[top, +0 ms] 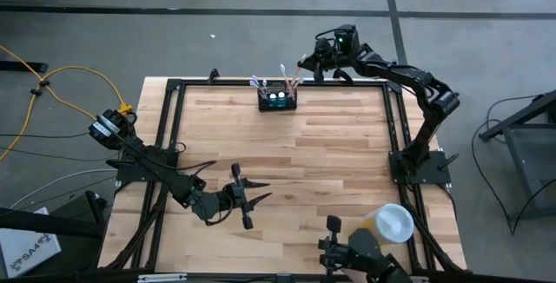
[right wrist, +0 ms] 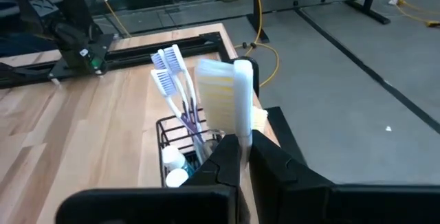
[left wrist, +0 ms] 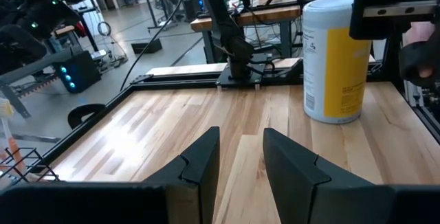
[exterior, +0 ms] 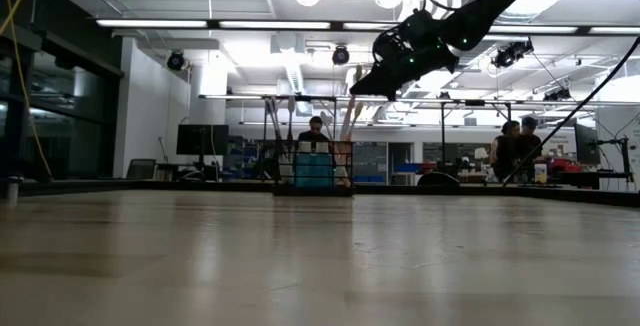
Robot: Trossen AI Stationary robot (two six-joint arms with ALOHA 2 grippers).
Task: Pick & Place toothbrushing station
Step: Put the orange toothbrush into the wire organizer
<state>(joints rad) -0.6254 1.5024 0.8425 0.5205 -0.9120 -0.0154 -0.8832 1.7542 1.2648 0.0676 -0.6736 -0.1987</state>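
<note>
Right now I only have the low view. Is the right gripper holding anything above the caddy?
Observer: Yes. The right gripper is shut on a toothbrush with a white head and yellow bristles.
Operator: Anything in the caddy?
Observer: The toothbrushing station holds three blue-bristled toothbrushes, all leaning.
Operator: Where's the left arm?
Observer: The left gripper is open and empty over the table's left side, well away from the station.

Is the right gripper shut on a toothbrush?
Yes: right gripper is shut on the yellow-bristled toothbrush, above the black caddy.
</note>
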